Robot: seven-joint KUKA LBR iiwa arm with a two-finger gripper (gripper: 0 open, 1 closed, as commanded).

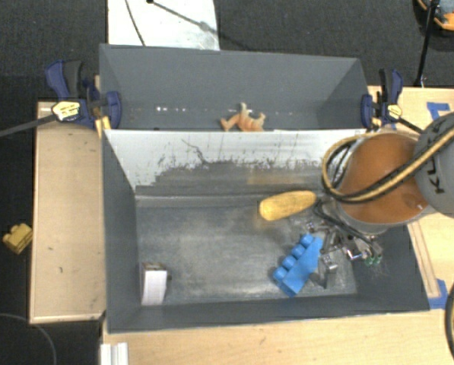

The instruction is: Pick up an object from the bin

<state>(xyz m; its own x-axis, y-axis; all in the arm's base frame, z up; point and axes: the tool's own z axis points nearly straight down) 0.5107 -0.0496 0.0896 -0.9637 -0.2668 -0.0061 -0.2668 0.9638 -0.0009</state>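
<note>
Plastic is my guess for the blue studded block (295, 266), a toothed, brick-like piece lying at about 4 o'clock on the floor of the grey metal bin (196, 242), its long axis running from 7 to 1 o'clock. The gripper (331, 253) sits low on the block's 3 o'clock side, touching it or just beside it. Whether the jaws are open, closed or round the block I cannot tell.

The block is likely light, stiff and not fragile, with smooth faces that could slip. Its two long flat sides look like the safest hold, taken across the narrow width and not over the bumpy studs.

A yellow oblong thing (287, 204) with a rough, corn-cob-like skin lies near, at 11 o'clock from the gripper and apart from the block. It seems rounder and likelier to roll. A small white cube (155, 284) rests well apart at 8 o'clock on the floor, and a small orange figure (242, 119) sits at 12 o'clock on the rear wall.

The floor is bare, scuffed metal, hard and probably slick, so a nudged thing may slide. Room lies open toward 9 o'clock. The bin's wall at 3 o'clock stands near the gripper and leaves less margin there.
</note>
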